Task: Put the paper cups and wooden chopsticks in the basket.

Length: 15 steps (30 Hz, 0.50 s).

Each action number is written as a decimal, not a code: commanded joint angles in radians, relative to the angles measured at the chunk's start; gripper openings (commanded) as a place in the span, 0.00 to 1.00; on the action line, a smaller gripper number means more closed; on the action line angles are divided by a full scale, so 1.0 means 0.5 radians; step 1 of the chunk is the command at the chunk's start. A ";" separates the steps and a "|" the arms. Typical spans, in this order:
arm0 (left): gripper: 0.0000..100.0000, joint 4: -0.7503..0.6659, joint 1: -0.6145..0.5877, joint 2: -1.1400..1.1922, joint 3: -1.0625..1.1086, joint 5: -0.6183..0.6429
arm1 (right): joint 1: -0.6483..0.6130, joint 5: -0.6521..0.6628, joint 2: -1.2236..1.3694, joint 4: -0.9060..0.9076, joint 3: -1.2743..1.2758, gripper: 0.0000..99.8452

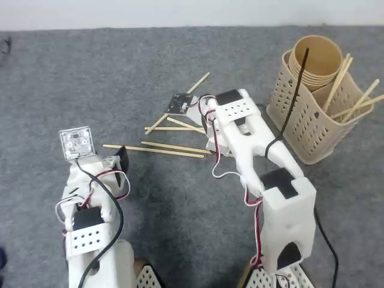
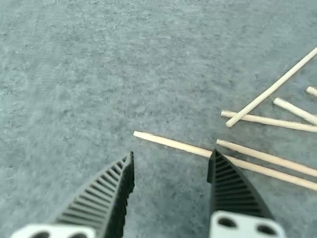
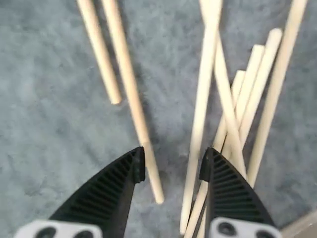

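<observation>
From above, the basket [image 1: 309, 126] holds the cups [image 1: 315, 60], and loose chopsticks [image 1: 171, 149] lie left of it. The left gripper [image 2: 172, 153], fingers apart, sits just short of the chopstick [image 2: 171, 142] farthest from the basket. The right gripper [image 3: 174, 151], also spread, straddles chopsticks nearer it.

Grey felt-like mat [image 1: 90, 78] spread over whole table, fuzzy texture seen close up in wrist views. Pale strip [image 1: 180, 12] seen along far edge. Small dark object [image 1: 5, 45] cut off at far-left edge. Dark blue bit [image 1: 2, 258] glimpsed at near-left edge, not identifiable.
</observation>
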 commanded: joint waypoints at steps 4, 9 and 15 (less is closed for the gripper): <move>0.22 -0.058 -0.006 -0.037 -0.041 -0.006 | 0.112 0.037 -0.002 -0.124 -0.138 0.19; 0.22 -0.058 -0.006 -0.037 -0.041 -0.006 | 0.173 0.144 0.094 -0.127 -0.166 0.19; 0.22 -0.068 0.043 -0.037 -0.026 -0.009 | 0.173 0.230 0.216 -0.124 -0.184 0.09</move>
